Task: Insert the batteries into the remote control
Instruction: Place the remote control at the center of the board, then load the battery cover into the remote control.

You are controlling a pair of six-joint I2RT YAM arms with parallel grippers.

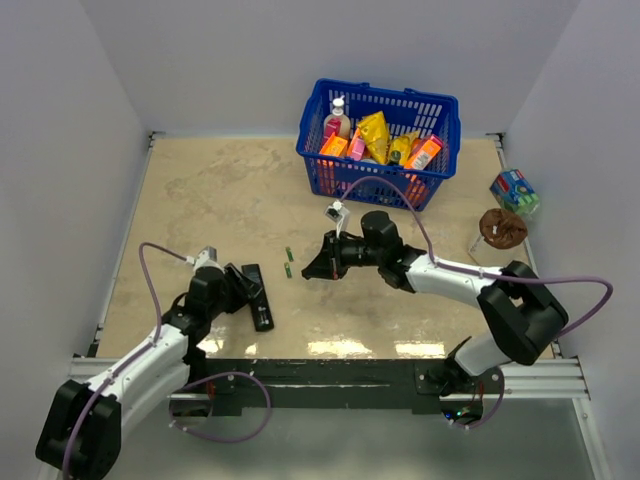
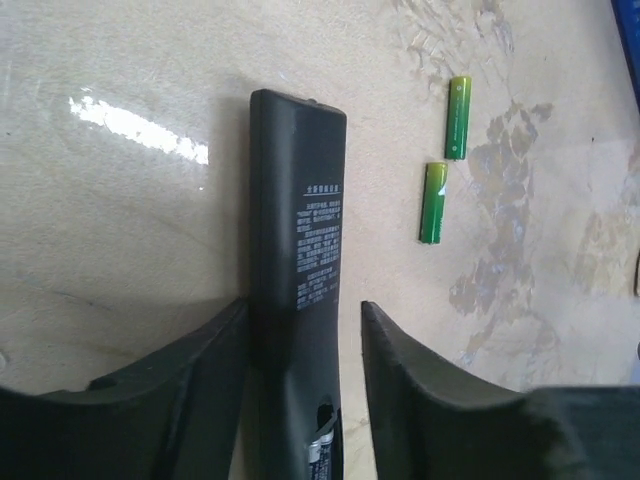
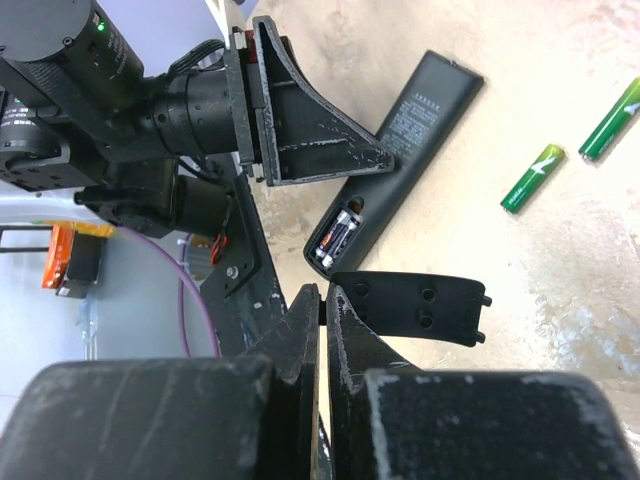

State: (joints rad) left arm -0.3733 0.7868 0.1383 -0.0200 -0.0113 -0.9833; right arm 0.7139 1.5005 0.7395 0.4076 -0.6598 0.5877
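Note:
The remote control [image 2: 297, 240] lies back-up on the table, its label facing up. My left gripper [image 2: 303, 303] straddles its middle and is open: one finger rests against its side, the other stands a little clear. The open compartment [image 3: 337, 237] shows dark cells inside. Two green batteries [image 2: 458, 118] [image 2: 433, 203] lie loose beside the remote [image 1: 258, 295]. My right gripper [image 3: 324, 292] hovers just right of them, shut on the edge of a flat black battery cover [image 3: 410, 305].
A blue basket [image 1: 375, 178] of snack packets stands at the back right. A brown round object [image 1: 502, 228] and a small colourful box [image 1: 515, 190] sit by the right wall. White walls close in three sides.

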